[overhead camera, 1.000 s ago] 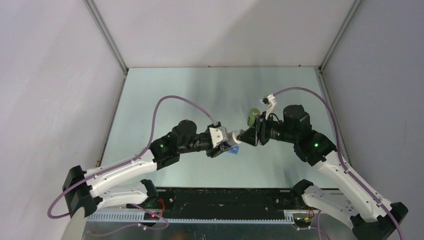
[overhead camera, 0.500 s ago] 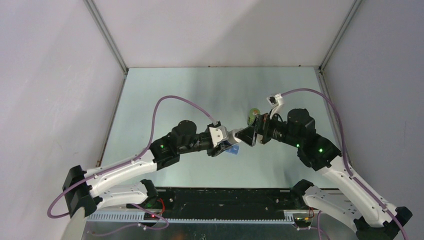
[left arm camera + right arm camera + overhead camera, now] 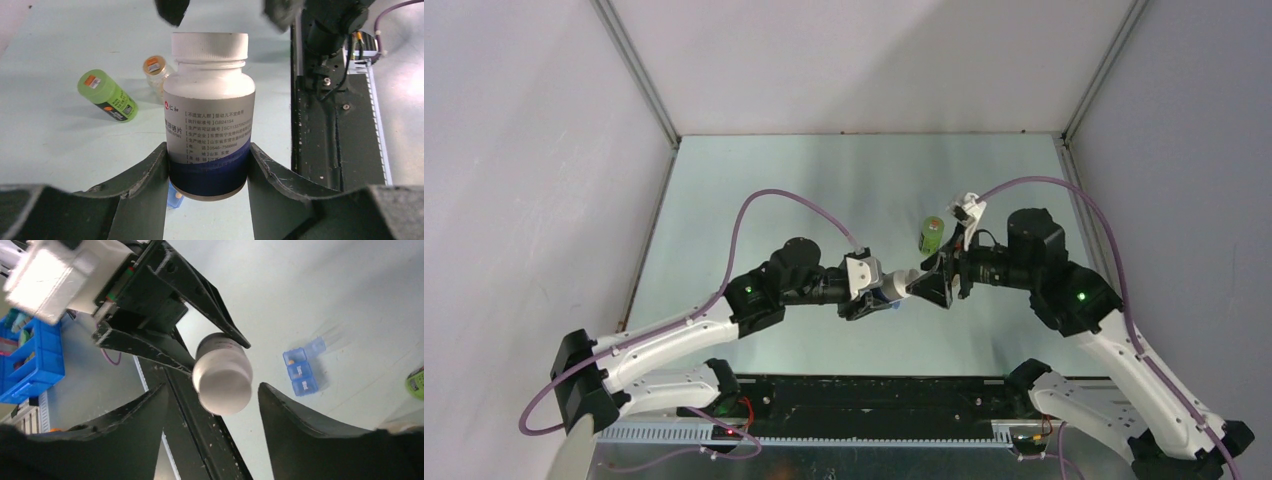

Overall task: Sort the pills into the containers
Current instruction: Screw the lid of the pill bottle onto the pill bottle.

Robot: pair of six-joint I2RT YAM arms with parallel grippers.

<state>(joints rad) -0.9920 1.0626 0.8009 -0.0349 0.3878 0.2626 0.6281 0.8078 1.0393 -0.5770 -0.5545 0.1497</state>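
Pill bottle [image 3: 210, 115] is sitting mid-frame in your left wrist view, with your left gripper [image 3: 207, 152] pinching its lower body. Your right gripper [image 3: 212, 387] is hovering spread either side of the cap [image 3: 222, 385].

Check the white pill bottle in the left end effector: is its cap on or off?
On: in the left wrist view the white cap sits on the neck of the bottle.

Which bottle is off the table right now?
The white-capped white bottle, clamped in the left gripper; the green bottle and small clear bottle rest on the table.
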